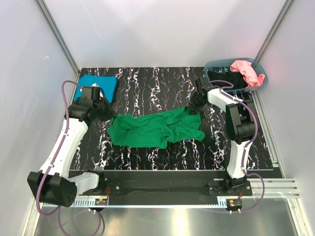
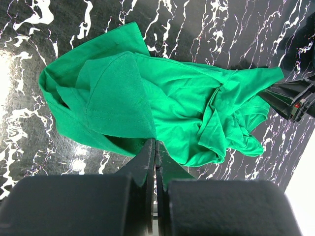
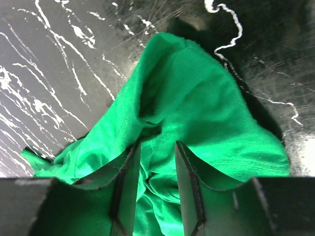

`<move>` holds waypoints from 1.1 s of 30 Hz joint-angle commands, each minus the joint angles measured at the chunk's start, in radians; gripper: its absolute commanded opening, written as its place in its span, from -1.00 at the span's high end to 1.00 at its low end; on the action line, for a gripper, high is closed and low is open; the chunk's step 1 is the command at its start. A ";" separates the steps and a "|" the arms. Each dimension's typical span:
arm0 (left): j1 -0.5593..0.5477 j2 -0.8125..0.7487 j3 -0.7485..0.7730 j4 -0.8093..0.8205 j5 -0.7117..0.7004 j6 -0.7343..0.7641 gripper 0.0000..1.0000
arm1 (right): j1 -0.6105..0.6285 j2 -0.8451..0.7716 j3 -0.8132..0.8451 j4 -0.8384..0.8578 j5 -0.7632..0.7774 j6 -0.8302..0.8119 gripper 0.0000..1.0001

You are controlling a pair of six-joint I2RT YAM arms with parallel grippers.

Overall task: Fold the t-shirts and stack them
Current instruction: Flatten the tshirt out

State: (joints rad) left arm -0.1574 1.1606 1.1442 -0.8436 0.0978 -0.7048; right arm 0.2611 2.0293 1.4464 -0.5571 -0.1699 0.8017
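Black marbled worktop (image 1: 147, 83). Crumpled green t-shirt (image 1: 152, 129) at centre, betw. arms. Teal t-shirt (image 1: 101, 84) flat at far-L corner. Basket (image 1: 216, 65) far R w/ pink t-shirt (image 1: 246, 71), black t-shirt (image 1: 224, 77). L end effector (image 2: 153, 147) pressed together on green hem; R end effector (image 3: 155, 147) spread, astride cloth.

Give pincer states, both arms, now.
Left pincer: shut on the edge of the green t-shirt.
Right pincer: open, straddling the green t-shirt, not clamping it.

Green t-shirt (image 1: 152, 130) lies crumpled centrally; teal t-shirt (image 1: 101, 83) folded far-left.
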 commanded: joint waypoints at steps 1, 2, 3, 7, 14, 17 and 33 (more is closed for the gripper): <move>0.001 -0.001 0.034 0.047 0.014 0.008 1.00 | 0.020 -0.003 0.042 -0.001 0.010 0.010 0.15; 0.002 -0.002 0.034 0.047 0.016 0.010 1.00 | 0.021 -0.003 0.042 -0.003 0.012 0.011 0.14; 0.001 -0.001 0.034 0.046 0.016 0.010 1.00 | 0.023 -0.006 0.037 -0.001 0.013 0.013 0.14; 0.001 -0.002 0.034 0.046 0.014 0.008 1.00 | 0.027 -0.030 0.020 0.006 0.012 0.016 0.42; 0.002 -0.010 0.009 0.060 0.022 -0.004 1.00 | 0.035 -0.046 0.014 0.014 0.015 0.014 0.22; 0.002 -0.013 0.009 0.060 0.025 -0.007 1.00 | 0.040 -0.049 0.020 0.016 0.017 0.017 0.20; 0.001 -0.009 0.008 0.078 0.043 -0.005 1.00 | 0.055 -0.116 -0.023 -0.007 0.104 -0.022 0.29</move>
State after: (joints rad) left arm -0.1574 1.1606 1.1439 -0.8146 0.1135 -0.7082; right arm 0.3058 1.9663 1.4303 -0.5716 -0.0956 0.8013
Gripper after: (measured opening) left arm 0.007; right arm 0.344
